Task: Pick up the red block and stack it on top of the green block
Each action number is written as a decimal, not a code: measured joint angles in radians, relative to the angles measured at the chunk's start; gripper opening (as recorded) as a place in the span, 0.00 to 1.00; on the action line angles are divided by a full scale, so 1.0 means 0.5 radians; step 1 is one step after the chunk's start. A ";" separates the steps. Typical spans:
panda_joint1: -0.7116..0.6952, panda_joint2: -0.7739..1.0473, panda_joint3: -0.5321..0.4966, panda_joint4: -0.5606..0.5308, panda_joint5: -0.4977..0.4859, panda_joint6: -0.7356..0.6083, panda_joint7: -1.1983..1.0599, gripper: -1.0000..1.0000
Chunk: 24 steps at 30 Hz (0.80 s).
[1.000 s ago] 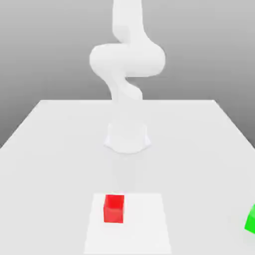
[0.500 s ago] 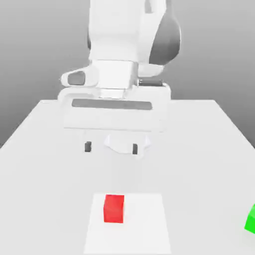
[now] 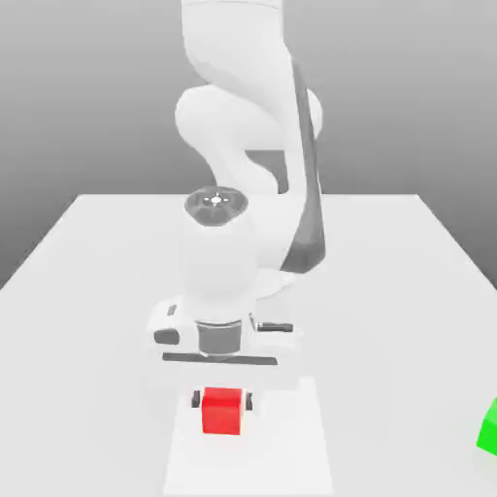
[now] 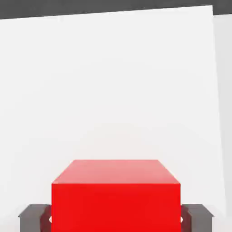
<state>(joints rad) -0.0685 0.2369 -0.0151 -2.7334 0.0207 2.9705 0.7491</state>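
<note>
The red block (image 3: pixel 221 411) rests on a pale square patch of the table near the front edge. My gripper (image 3: pixel 222 400) has come down over it, one dark fingertip (image 3: pixel 196 399) against each side, shut on the block. In the hand view the red block (image 4: pixel 115 195) sits between the two grey fingertips (image 4: pixel 34 217), which touch its sides. The green block (image 3: pixel 489 427) lies at the exterior view's far right, partly cut off by the frame edge.
The white table (image 3: pixel 97 291) stretches wide around the arm's base. The arm's white body (image 3: pixel 243 194) rises behind the gripper, in the middle of the table. Open table lies between the red block and the green block.
The hand has dropped from above the table down onto the red block, and its fingers have closed from wide apart onto the block's sides. Neither block has moved.
</note>
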 joint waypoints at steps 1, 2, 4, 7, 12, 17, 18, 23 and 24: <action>0.000 0.000 0.000 0.000 -0.001 0.000 0.001 0.00; -0.003 0.034 0.004 0.005 -0.001 0.029 0.001 0.00; -0.003 -0.032 0.002 -0.005 -0.006 -0.027 0.004 0.00; 0.000 -0.225 -0.005 -0.033 -0.022 -0.193 0.016 0.00; 0.186 -0.355 0.106 0.088 -0.071 -0.450 -0.092 0.00; 0.443 -0.194 0.348 0.431 -0.161 -0.645 -0.351 0.00; 0.487 -0.163 0.399 0.493 -0.182 -0.679 -0.396 0.00; 0.726 -0.005 0.634 0.791 -0.295 -0.831 -0.597 0.00; 0.785 0.069 0.652 0.851 -0.341 -0.820 -0.615 0.00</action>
<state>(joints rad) 0.3237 0.2717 0.3109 -2.3081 -0.1500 2.5604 0.4415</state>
